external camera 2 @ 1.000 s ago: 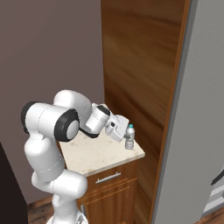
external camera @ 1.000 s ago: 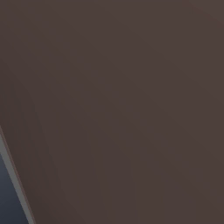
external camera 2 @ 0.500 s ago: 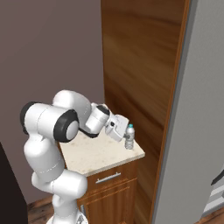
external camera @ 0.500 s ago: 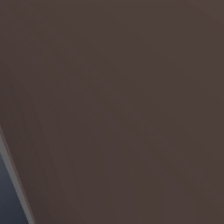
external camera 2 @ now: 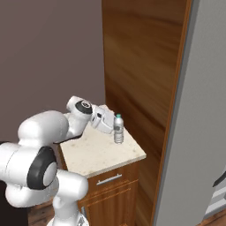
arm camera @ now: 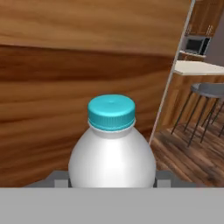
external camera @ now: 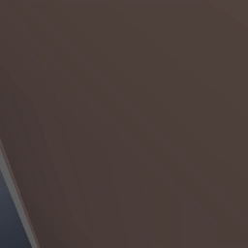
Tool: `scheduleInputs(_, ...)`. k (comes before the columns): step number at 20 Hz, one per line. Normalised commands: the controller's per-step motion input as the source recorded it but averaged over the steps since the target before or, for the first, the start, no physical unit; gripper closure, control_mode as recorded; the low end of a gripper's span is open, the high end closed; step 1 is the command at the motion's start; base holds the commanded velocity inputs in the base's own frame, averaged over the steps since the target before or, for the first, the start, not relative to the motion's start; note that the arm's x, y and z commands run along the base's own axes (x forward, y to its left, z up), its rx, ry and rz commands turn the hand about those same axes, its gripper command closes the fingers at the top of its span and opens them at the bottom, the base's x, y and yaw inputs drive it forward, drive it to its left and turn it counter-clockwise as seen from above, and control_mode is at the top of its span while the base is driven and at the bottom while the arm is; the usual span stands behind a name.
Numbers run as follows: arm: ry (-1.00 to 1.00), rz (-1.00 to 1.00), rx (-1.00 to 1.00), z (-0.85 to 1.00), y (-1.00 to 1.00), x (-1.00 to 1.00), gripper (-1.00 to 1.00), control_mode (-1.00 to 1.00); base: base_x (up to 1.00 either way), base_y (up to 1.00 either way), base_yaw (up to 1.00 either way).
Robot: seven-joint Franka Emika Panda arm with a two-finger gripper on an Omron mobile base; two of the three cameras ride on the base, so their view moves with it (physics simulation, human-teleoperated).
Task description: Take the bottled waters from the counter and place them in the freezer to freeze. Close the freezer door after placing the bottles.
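- Freezer door [external camera 2: 194, 132], the tall grey panel, fills the 3 o'clock side of the right base view; I cannot tell from here if it is shut or ajar, so I judge it must be checked before the bottle is carried there.
- Wooden panel [external camera 2: 141, 62] stands tall just behind the surface, between it and the grey door; the lifted bottle must keep away from this wall.
- Surface [external camera 2: 95, 154], a beige speckled slab over a brown cabinet, lies near the middle of the right base view, slightly toward 6 o'clock.
- End effector [external camera 2: 111, 127] reaches from 9 o'clock toward the bottle and is clenched around its body; in the hand view the two dark tips sit at both sides of the bottle, touching it.
- Bottled water [external camera 2: 118, 129] is held upright above the surface, close to the wooden panel; in the hand view its clear shoulder [arm camera: 113, 157] is centred between the tips.
- Teal cap [arm camera: 111, 112] is the smallest part, on top of the bottle.
- Advice for this step, as I judge it: the grasp looks centred, so keep the bottle lifted and vertical, then swing slowly toward the freezer without touching the panel edge.
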Motion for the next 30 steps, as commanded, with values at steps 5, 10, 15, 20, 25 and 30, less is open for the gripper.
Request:
scheduleInputs(5, 0.0, 0.41, 0.04, 1.0, 0.42, -0.97, 1.0, -1.0, 0.0, 0.0, 0.0)
scheduleInputs(10, 0.01, 0.43, 0.09, 1.0, 0.39, -0.74, 1.0, -1.0, 0.0, 0.0, 0.0)
scheduleInputs(15, 0.04, 0.6, 0.03, 0.78, 0.68, -0.42, 1.0, -1.0, 0.0, 0.0, 0.0)
scheduleInputs(20, 0.01, 0.57, 0.03, 0.79, 0.7, -0.75, 1.0, -1.0, 0.0, 0.0, 0.0)
scheduleInputs(25, 0.15, 0.46, 0.06, 0.98, 0.52, -0.68, 1.0, -1.0, 0.0, 0.0, 0.0)
scheduleInputs(30, -0.1, 0.21, 0.19, 0.44, 0.0, -0.97, 1.0, -1.0, 0.0, 0.0, 0.0)
